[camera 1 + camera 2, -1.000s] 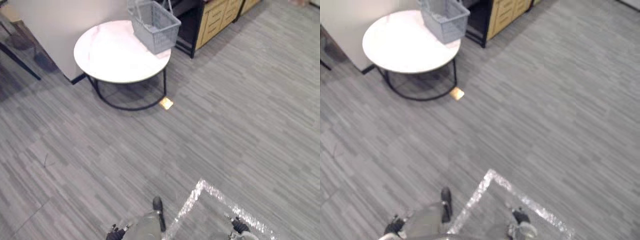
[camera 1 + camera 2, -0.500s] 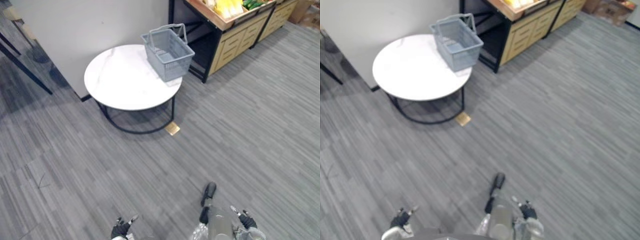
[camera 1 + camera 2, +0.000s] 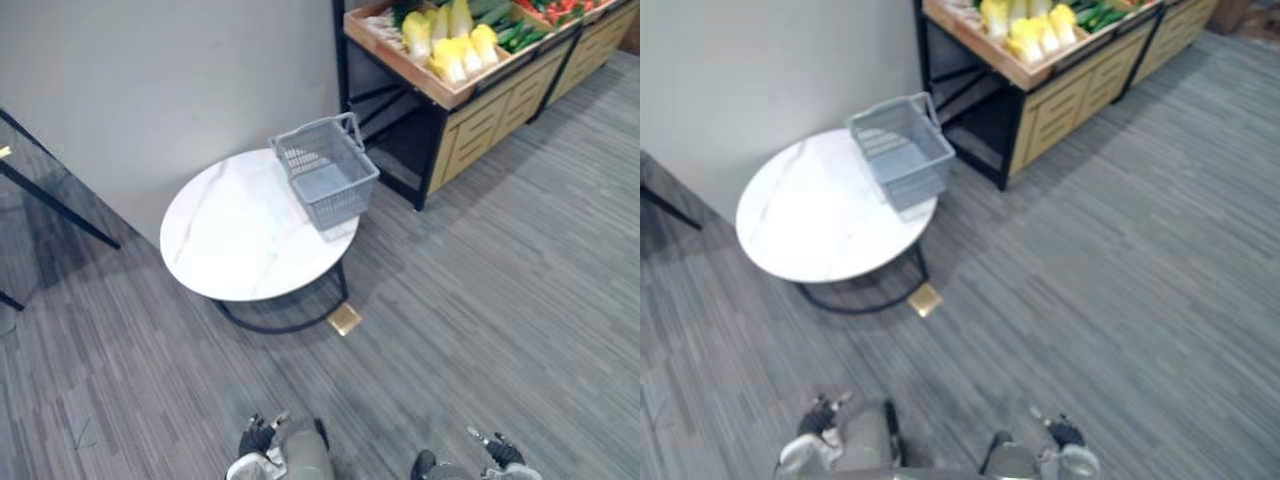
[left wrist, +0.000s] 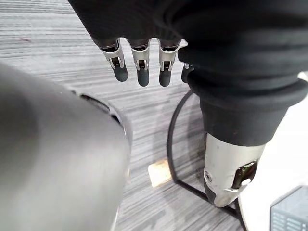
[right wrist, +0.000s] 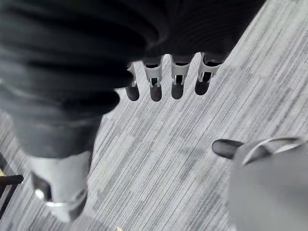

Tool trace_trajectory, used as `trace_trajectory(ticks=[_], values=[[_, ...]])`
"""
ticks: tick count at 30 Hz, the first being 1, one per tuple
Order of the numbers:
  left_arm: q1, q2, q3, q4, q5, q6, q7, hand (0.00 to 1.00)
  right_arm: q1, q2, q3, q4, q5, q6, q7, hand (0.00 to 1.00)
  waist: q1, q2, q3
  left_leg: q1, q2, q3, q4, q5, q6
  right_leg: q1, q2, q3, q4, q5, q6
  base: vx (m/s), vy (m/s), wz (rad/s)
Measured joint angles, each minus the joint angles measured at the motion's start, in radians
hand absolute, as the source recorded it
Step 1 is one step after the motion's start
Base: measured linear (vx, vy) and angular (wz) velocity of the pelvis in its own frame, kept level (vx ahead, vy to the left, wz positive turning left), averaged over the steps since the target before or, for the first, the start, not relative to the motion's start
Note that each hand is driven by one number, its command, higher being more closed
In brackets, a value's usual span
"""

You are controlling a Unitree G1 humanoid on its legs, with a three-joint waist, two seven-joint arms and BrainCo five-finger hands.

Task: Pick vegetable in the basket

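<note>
Approach is the step in hand: the vegetables (image 3: 448,45) lie on the wooden stand (image 3: 470,115) far right, the grey basket (image 3: 325,185) sits on the round table (image 3: 230,245), and the left hand (image 3: 256,438) and right hand (image 3: 499,452) hang near, fingers (image 4: 140,71) straight, holding nothing, so next calls for walking closer and reaching.

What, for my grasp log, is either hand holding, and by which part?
Nothing is held. The left hand and the right hand hang open and empty above the floor; the grey basket stands untouched on the round table.
</note>
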Motion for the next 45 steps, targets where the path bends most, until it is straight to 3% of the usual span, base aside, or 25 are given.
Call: trace_trajectory(ticks=[1,2,3,4,5,6,8,10,12,14,15,17,19,21,22,23,24,25,27,29,33,37,42,43,45], values=[[0.008,-0.002,0.000,0.000,0.000,0.000,0.004,0.00,0.004,0.004,0.001,-0.004,0.014,-0.002,0.001,0.00,0.001,0.001,-0.001,0.034,-0.038,-0.006,-0.272,0.084,0.001,0.046,-0.005,0.000,-0.025,-0.018,0.029,0.63,0.252,-0.10],[0.014,-0.003,0.001,0.000,0.000,0.001,0.005,0.00,0.008,0.007,0.004,-0.006,0.017,-0.003,0.001,0.00,0.002,0.003,-0.002,0.050,-0.045,-0.012,-0.359,0.141,0.011,0.070,-0.005,0.003,-0.036,-0.027,0.046,0.54,0.229,-0.22],[0.023,0.003,0.011,0.004,0.001,0.001,0.007,0.00,0.012,0.026,0.021,-0.007,0.018,-0.003,0.000,0.00,0.019,-0.013,-0.012,0.069,-0.064,-0.004,-0.358,0.253,0.051,0.105,-0.021,0.021,-0.049,-0.045,0.053,0.64,0.228,-0.16],[0.018,0.029,0.012,0.000,0.002,0.000,0.008,0.00,0.009,0.059,0.043,-0.007,0.017,-0.003,0.005,0.00,0.020,-0.063,-0.022,0.047,-0.084,0.014,-0.315,0.207,0.080,0.099,-0.040,0.036,-0.054,-0.039,0.041,0.51,0.144,-0.13],[0.017,0.038,0.013,-0.005,0.001,-0.001,0.008,0.00,0.003,0.072,0.053,-0.006,0.017,-0.004,0.008,0.00,0.022,-0.079,-0.024,0.036,-0.086,0.016,-0.286,0.185,0.086,0.094,-0.042,0.045,-0.053,-0.016,0.027,0.51,0.116,-0.07],[0.015,0.049,0.024,0.002,0.002,0.002,0.007,0.00,-0.007,0.084,0.059,-0.003,0.017,-0.005,0.014,0.00,0.029,-0.091,-0.022,0.026,-0.080,0.025,-0.219,0.155,0.109,0.097,-0.054,0.071,-0.043,0.041,0.068,0.50,0.133,-0.11],[0.027,0.064,0.039,0.028,0.004,0.005,0.009,0.00,-0.009,0.086,0.060,-0.006,0.016,-0.006,0.017,0.00,0.026,-0.101,-0.027,0.066,-0.074,0.062,-0.179,0.129,0.135,0.081,-0.075,0.121,0.055,0.104,0.074,0.45,0.155,-0.24],[0.065,0.059,0.038,0.026,0.005,0.006,0.011,0.00,-0.007,0.080,0.062,-0.008,0.015,-0.015,0.017,0.00,0.026,-0.099,-0.035,0.173,-0.083,0.085,-0.249,0.087,0.122,-0.009,-0.117,0.175,0.308,0.160,0.100,0.40,0.189,-0.42],[0.083,0.076,0.026,0.026,0.006,0.017,0.016,0.00,0.002,0.079,0.098,-0.006,0.014,-0.013,0.016,0.00,0.016,-0.126,-0.044,0.272,-0.114,0.103,-0.328,0.038,0.122,-0.180,-0.197,0.247,0.678,0.256,0.131,0.35,0.074,-0.07],[0.077,0.088,0.026,0.023,0.006,0.018,0.028,0.00,0.011,0.079,0.111,-0.009,0.015,-0.012,0.019,0.00,0.014,-0.133,-0.041,0.341,-0.118,0.088,-0.345,0.019,0.124,-0.290,-0.212,0.246,0.895,0.201,0.097,0.35,-0.017,0.23],[0.079,0.088,0.019,0.020,0.006,0.018,0.031,0.00,0.010,0.069,0.120,-0.018,0.008,-0.014,0.017,0.00,-0.002,-0.127,-0.038,0.411,-0.115,0.069,-0.380,0.019,0.122,-0.324,-0.211,0.169,0.940,0.103,0.083,0.35,-0.049,0.47],[0.078,0.085,0.019,0.005,0.006,0.016,0.031,0.00,0.009,0.065,0.128,-0.020,-0.016,-0.016,0.017,0.00,-0.009,-0.124,-0.037,0.451,-0.104,0.044,-0.399,0.021,0.120,-0.347,-0.206,0.080,0.887,0.030,0.040,0.32,-0.110,0.62],[0.075,0.071,0.021,-0.016,0.005,0.014,0.031,0.00,0.008,0.063,0.127,-0.026,-0.022,-0.016,0.016,0.00,-0.011,-0.123,-0.037,0.470,-0.093,-0.001,-0.405,0.019,0.116,-0.372,-0.205,0.016,0.691,0.014,0.022,0.30,-0.231,0.79],[0.073,0.062,0.020,-0.025,0.004,0.009,0.032,0.00,0.006,0.060,0.126,-0.026,-0.023,-0.015,0.016,0.00,-0.006,-0.123,-0.036,0.464,-0.078,-0.053,-0.406,0.000,0.058,-0.370,-0.188,0.042,0.412,0.040,0.045,0.25,-0.329,0.89],[0.082,0.068,0.022,-0.023,0.004,0.009,0.037,0.00,0.005,0.070,0.121,-0.013,-0.023,-0.013,0.015,0.00,-0.003,-0.144,-0.039,0.457,-0.078,-0.102,-0.409,-0.013,0.014,-0.345,-0.177,0.112,0.188,0.135,0.047,0.22,-0.398,0.82],[0.084,0.074,0.022,-0.023,0.004,0.009,0.040,0.00,0.008,0.075,0.114,-0.009,-0.023,-0.013,0.014,0.00,-0.005,-0.155,-0.043,0.455,-0.080,-0.119,-0.411,-0.023,-0.001,-0.338,-0.179,0.146,0.142,0.166,0.049,0.27,-0.527,0.95],[0.081,0.076,0.031,-0.001,0.004,0.011,0.046,0.00,0.000,0.069,0.094,0.007,-0.024,-0.010,0.014,0.00,0.002,-0.149,-0.045,0.475,-0.060,-0.160,-0.432,-0.025,-0.039,-0.322,-0.157,0.152,0.139,0.189,0.066,0.22,-0.427,0.62],[0.089,0.052,0.028,0.008,0.004,0.012,0.044,0.00,-0.002,0.051,0.095,0.008,-0.025,-0.005,0.010,0.00,0.006,-0.111,-0.055,0.476,-0.020,-0.158,-0.460,-0.010,-0.059,-0.322,-0.114,0.132,0.145,0.153,0.051,0.24,-0.392,0.48],[0.103,0.019,0.035,0.022,0.004,0.012,0.047,0.00,-0.003,0.017,0.084,0.005,-0.026,-0.003,0.010,0.00,0.011,-0.059,-0.057,0.484,0.020,-0.182,-0.488,0.007,-0.064,-0.325,-0.074,0.093,0.194,0.093,0.035,0.18,-0.244,0.29],[0.104,0.010,0.046,0.038,0.004,0.012,0.049,0.00,0.006,0.011,0.049,0.008,-0.025,0.002,0.008,0.00,-0.004,-0.040,-0.068,0.484,0.047,-0.183,-0.498,0.054,-0.076,-0.300,-0.054,0.045,0.204,0.057,0.021,0.23,-0.237,0.57],[0.106,0.000,0.111,0.063,0.001,0.011,0.058,0.00,0.035,0.004,0.018,0.024,-0.025,0.003,-0.001,0.00,-0.006,-0.039,-0.086,0.466,0.074,-0.190,-0.457,0.098,-0.080,-0.210,-0.024,-0.042,0.143,0.040,0.008,0.21,-0.144,0.54],[0.109,0.003,0.110,0.062,0.001,0.010,0.069,0.00,0.052,0.001,0.016,0.036,-0.020,0.002,-0.015,0.00,-0.009,-0.045,-0.093,0.395,0.064,-0.199,-0.361,0.108,-0.094,-0.150,-0.031,-0.098,0.109,0.049,0.011,0.16,-0.040,0.51],[0.104,0.024,0.097,0.052,0.003,0.009,0.076,0.00,0.043,0.002,0.041,-0.034,-0.014,0.001,-0.029,0.00,-0.007,-0.075,-0.095,0.312,0.022,-0.113,-0.292,0.190,-0.098,-0.112,-0.090,-0.136,0.046,0.068,0.014,0.12,0.026,0.41],[0.107,0.030,0.084,0.053,0.004,0.009,0.085,0.00,0.048,-0.006,0.085,-0.117,-0.016,0.001,-0.030,0.00,-0.009,-0.086,-0.093,0.300,0.024,-0.077,-0.339,0.158,-0.101,-0.113,-0.096,-0.135,0.031,0.081,0.017,0.05,0.076,0.16],[0.118,0.020,0.058,0.052,0.013,0.009,0.092,0.00,0.040,-0.061,0.170,-0.266,-0.042,-0.002,-0.035,0.00,-0.008,-0.043,-0.102,0.315,0.035,-0.048,-0.452,0.234,-0.084,-0.127,-0.069,-0.118,0.019,0.092,0.027,0.03,0.105,-0.25]])
